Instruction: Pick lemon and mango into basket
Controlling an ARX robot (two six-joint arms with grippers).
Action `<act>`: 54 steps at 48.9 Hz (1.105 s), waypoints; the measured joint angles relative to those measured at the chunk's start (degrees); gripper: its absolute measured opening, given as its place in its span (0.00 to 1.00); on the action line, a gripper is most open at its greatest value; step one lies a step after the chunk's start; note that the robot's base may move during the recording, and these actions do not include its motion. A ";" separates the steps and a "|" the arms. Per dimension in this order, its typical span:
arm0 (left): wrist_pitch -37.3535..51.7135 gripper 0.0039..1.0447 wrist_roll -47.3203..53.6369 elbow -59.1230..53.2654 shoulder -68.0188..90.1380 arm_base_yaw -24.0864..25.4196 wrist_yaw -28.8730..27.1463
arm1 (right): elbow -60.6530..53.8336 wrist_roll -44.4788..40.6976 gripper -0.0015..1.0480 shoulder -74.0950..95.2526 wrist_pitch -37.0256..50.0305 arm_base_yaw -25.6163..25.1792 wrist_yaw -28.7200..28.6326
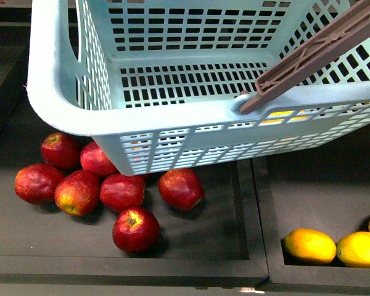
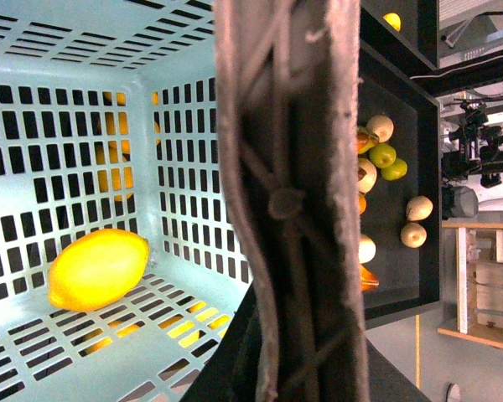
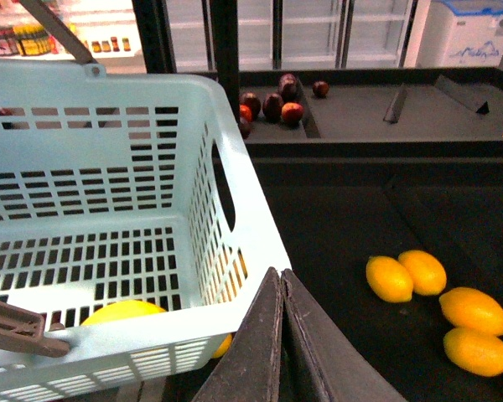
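lying near a corner on the slotted floor of the pale mint-green plastic basket (image 1: 49,92), the small orange-yellow oval lemon (image 2: 98,269) was inside. the elongated orange-yellow mango (image 3: 475,310) rested outside on the dark tray (image 3: 335,243). the left gripper (image 2: 277,360) looked clenched on the brown arched handle (image 2: 285,126); the right gripper (image 3: 281,289) was pressed closed, empty. red apples (image 1: 121,191) lay below.
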 joint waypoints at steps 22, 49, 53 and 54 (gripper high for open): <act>0.00 0.05 0.04 0.00 0.02 0.00 -0.02 | -1.62 -0.11 0.16 -10.73 -7.58 0.00 0.00; 0.00 0.05 0.15 0.00 0.09 -0.31 -0.11 | -1.62 -0.09 0.93 -10.88 -7.69 0.00 0.20; 0.00 0.05 0.17 0.00 0.09 -0.66 0.57 | -1.62 -0.11 0.91 -10.93 -7.69 0.00 0.17; 0.00 0.05 0.00 0.00 0.09 -0.70 0.85 | -1.62 -0.11 0.92 -10.93 -7.69 0.00 0.15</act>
